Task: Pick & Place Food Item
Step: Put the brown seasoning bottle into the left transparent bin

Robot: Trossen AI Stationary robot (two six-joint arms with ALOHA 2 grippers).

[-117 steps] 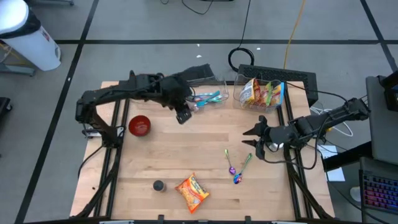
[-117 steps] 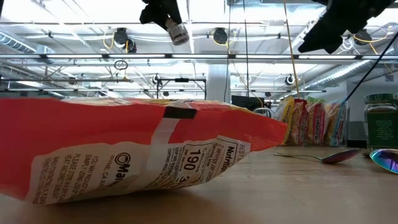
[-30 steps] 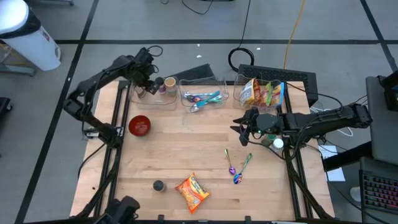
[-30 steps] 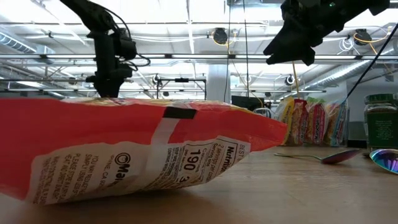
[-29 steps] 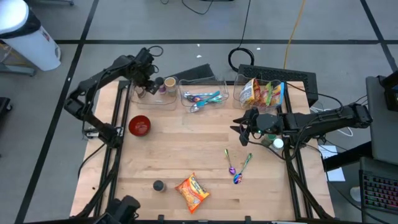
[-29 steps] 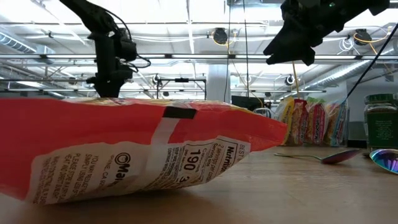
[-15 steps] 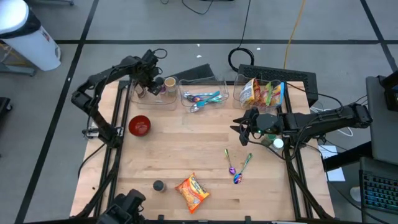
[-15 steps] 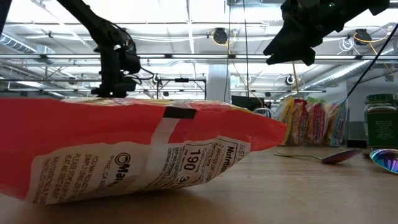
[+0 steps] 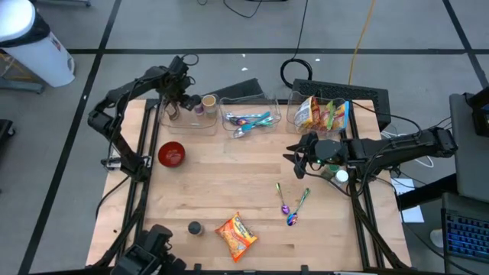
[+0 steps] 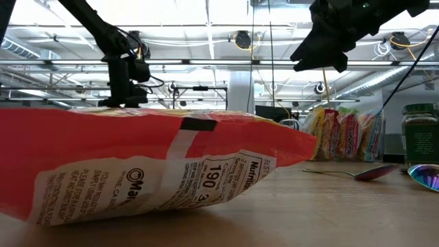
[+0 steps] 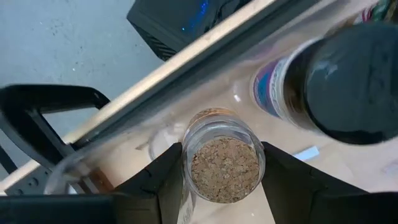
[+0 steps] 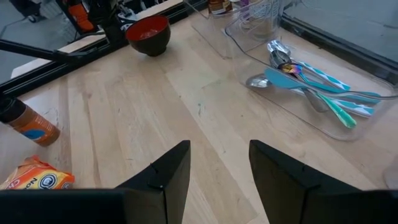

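My left gripper points down over the clear bin at the table's far left, shut on a small clear jar with a brown, cork-like top. A dark-lidded jar stands beside it in the bin. The orange food packet lies flat near the table's front edge and fills the low view. My right gripper hovers open right of centre, with nothing between its fingers. My left gripper pinches the jar's round wall just below its top, one finger on each side. The fingers come from above, pointing down. The jar stays upright inside the bin's walls. Whether its base touches the bin floor I cannot tell.
A second clear bin holds spoons, and a third holds snack bags. A red bowl sits at the left, loose spoons at the right, and a small dark-capped bottle beside the packet. Bare wood lies mid-table.
My left gripper has sunk toward the clear bin with the jar still upright between its fingers. My right gripper has moved a little sideways.
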